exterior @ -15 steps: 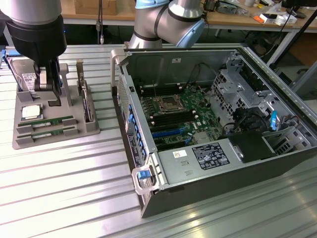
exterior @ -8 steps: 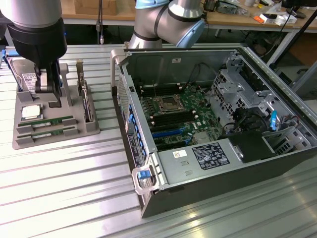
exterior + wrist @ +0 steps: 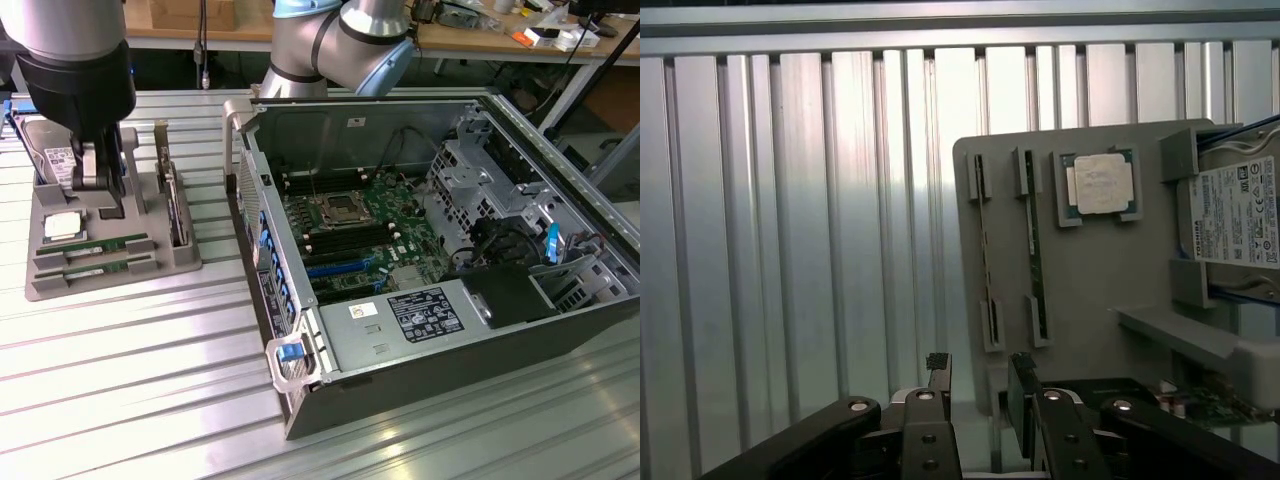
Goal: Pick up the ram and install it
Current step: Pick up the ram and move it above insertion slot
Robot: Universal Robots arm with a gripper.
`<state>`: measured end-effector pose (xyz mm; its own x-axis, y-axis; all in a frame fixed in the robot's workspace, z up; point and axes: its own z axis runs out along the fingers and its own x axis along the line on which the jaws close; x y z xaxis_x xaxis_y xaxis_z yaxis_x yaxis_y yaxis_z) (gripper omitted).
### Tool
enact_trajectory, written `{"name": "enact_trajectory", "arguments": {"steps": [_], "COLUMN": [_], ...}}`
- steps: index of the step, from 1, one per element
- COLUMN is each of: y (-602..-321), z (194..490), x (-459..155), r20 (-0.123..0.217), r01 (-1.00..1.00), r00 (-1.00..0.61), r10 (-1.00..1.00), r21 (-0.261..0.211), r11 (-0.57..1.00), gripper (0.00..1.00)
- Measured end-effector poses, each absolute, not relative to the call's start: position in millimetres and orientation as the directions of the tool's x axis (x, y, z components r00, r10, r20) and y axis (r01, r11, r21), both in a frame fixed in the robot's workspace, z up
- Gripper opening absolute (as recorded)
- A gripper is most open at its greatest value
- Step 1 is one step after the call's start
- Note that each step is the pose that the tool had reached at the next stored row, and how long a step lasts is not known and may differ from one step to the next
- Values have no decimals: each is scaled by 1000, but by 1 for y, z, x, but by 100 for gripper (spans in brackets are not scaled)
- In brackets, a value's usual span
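- Black two-fingered gripper (image 3: 103,195) (image 3: 980,390) hangs over the grey plastic parts tray (image 3: 45,285); fingers spread, nothing between them.
- Two long, thin green ram sticks (image 3: 100,244) (image 3: 985,250) lie in tray slots, at 6 o'clock from the gripper. Neither is lifted.
- Open dark metal computer case (image 3: 420,385) sits at 3 o'clock of the tray, green motherboard (image 3: 370,230) exposed.
- Judgement: pick-up and install both outstanding.
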<state>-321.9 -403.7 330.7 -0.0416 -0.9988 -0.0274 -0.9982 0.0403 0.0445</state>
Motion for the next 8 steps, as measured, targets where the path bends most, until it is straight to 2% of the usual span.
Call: {"name": "enact_trajectory", "arguments": {"steps": [8], "y": [-404], "z": [326], "x": [-322], "r20": [-27], "r01": [-998], "r00": [-41], "r10": [-999], "r21": [44], "r11": [40], "gripper": [36]}}
